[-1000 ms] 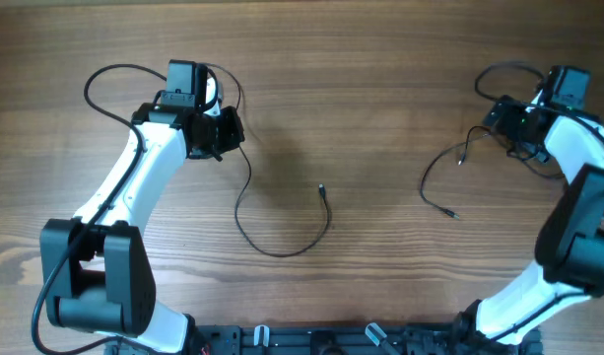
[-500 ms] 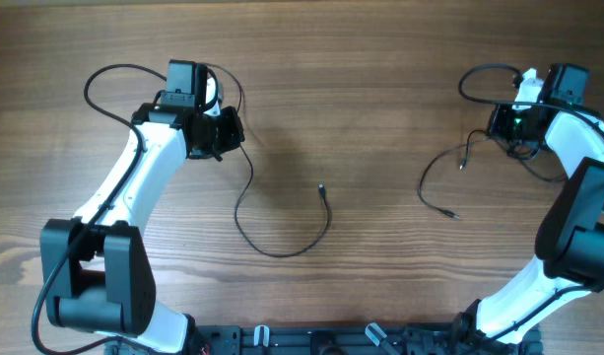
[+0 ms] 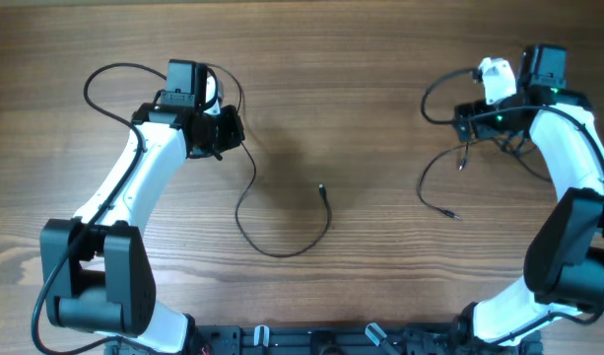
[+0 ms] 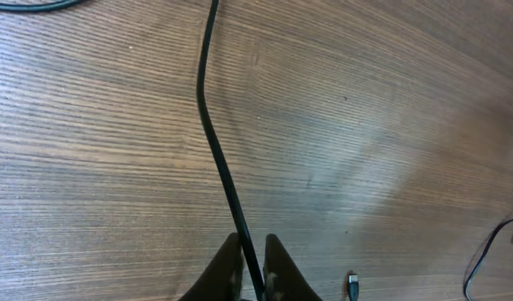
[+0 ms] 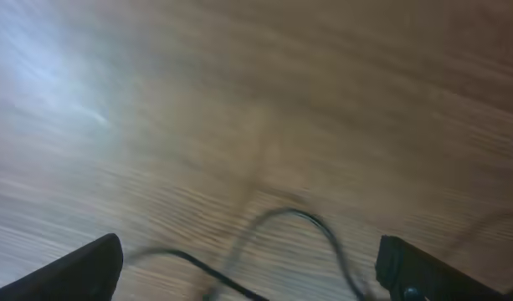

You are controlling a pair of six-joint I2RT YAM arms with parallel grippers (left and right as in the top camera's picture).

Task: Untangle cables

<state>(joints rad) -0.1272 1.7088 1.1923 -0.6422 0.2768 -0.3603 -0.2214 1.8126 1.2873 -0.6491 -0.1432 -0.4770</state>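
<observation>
Change, right arm: the right pincer point(image 3: 467, 116) has swung toward 9 o'clock on the overhead view since a second ago, and the arm's wiring loop point(image 3: 426, 102) has come with it.
Change, left arm: none; the left pincer point(image 3: 226, 128) stays put.
Change, cables: the left cable point(image 3: 282, 254) keeps its shape, and the right cable point(image 3: 423, 189) lies much as before.
Left pincer state: pressed together, pinching the left cable at the very tips.
Right pincer state: spread wide, holding nothing.
Left cable place: left of the middle of the desk point(image 3: 380, 59). It runs from the left pincer toward 6 o'clock, curls round through 3 and ends in a plug point(image 3: 321, 187) pointing toward 12.
Right cable place: a tangle that runs under the right pincer, with an open arc out toward 7 o'clock.
Left wrist only: the fingers point(image 4: 227, 272) close on the cable, which runs straight away over the wood grain.
Right wrist only: blurred. A thin dark cord point(image 5: 298, 217) arches on the desk between the far-apart fingertips point(image 5: 89, 267); I cannot tell which cord.
</observation>
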